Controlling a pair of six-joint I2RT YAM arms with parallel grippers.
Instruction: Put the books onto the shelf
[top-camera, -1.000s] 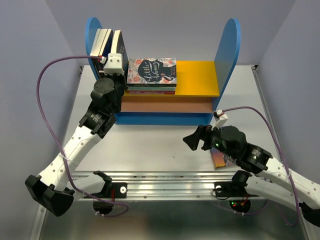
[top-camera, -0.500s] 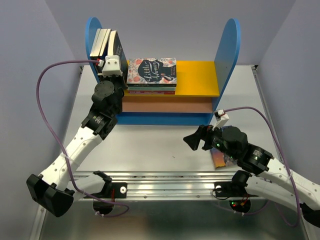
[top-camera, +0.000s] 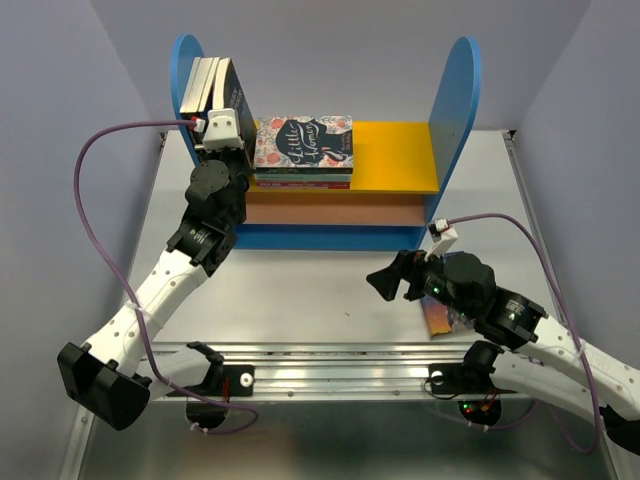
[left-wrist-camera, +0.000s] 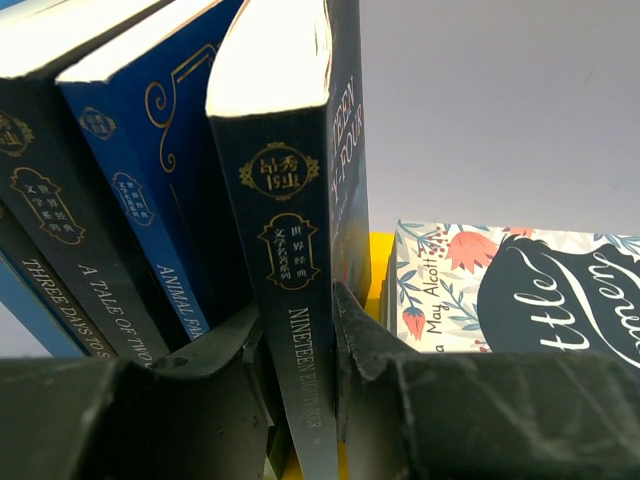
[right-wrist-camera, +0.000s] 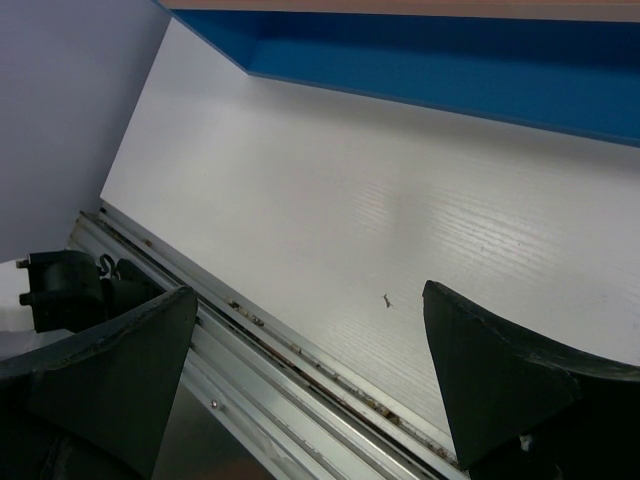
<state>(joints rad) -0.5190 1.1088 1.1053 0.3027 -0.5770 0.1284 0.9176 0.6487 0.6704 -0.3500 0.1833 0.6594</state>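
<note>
Left wrist view has my left gripper (left-wrist-camera: 300, 335) pinching the Nineteen Eighty-Four book (left-wrist-camera: 290, 230) low on its spine, one finger flat on each cover. The book stands ahead of my fingers at the left end of the shelf (top-camera: 455, 90), on the yellow upper board. Its long axis runs up and away from my jaws, close to vertical with a slight lean to my left. The spine faces back at me and the cream page block shows at the top.

Just left of my left finger, the shelved books (left-wrist-camera: 120, 170) lean against the blue side panel. To my right, the Little Women book (left-wrist-camera: 520, 290) lies flat, near my right finger but apart from it.

I judge this to be the seating step. To do it well I should press the book against its neighbours and feel its lower edge rest fully on the board. Then I should part my fingers only a little, so neither cover is dragged, and draw straight back. Let go too soon and it could tip right onto the flat stack.

My right gripper (right-wrist-camera: 310, 370) is spread wide over bare table, with a loose book (top-camera: 437, 318) lying under that arm.
</note>
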